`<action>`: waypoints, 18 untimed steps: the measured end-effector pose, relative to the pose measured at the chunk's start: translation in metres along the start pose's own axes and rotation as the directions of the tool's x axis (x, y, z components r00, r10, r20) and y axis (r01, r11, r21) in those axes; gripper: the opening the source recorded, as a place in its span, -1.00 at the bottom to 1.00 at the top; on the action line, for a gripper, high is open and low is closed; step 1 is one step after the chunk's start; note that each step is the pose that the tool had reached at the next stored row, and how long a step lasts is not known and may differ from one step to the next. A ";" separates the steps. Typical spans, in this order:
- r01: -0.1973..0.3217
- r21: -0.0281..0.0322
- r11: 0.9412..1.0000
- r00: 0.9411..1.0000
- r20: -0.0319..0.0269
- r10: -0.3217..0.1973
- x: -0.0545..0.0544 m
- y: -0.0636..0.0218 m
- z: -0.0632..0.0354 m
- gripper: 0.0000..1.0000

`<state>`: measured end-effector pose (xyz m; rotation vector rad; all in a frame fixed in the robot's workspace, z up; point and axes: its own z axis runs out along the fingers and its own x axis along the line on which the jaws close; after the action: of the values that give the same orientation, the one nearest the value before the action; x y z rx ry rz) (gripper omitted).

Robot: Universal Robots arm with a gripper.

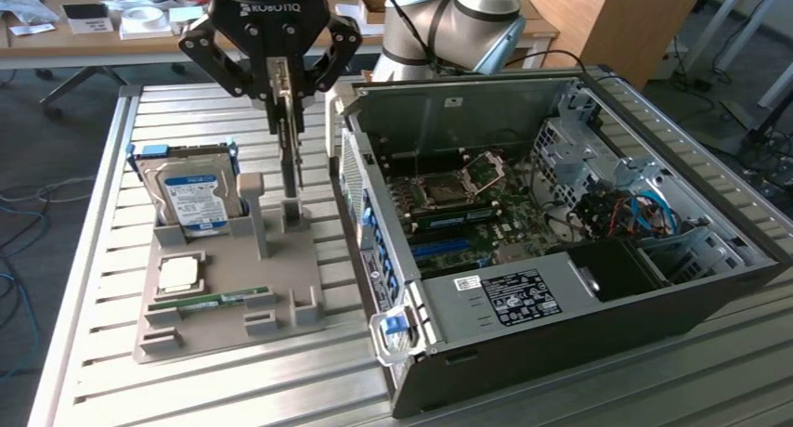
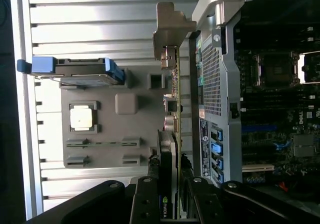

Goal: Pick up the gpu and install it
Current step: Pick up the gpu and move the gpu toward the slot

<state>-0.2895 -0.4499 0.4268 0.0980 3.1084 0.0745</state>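
Gpu [image 1: 292, 167] — likely light, stiff, fragile — stands edge-on at upper left, gripper [image 1: 284, 97] clenched on its top edge, seemingly a sound hold.

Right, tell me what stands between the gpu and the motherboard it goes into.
The gripper grips the gpu upright at the grey holder. The perforated rear wall of the case, with blue ports, rises between it and the motherboard. The case lies open on top; nothing visible blocks the way over that wall.
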 end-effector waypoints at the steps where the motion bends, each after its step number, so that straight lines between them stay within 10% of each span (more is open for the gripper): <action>1: 0.000 0.000 1.000 1.000 0.000 0.000 -0.001 0.0000 0.0001 -0.46; 18: 0.004 -0.004 1.000 1.000 0.000 -0.004 -0.045 0.0028 0.0015 -0.46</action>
<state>-0.2444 -0.4499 0.4268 0.0910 3.1086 0.0802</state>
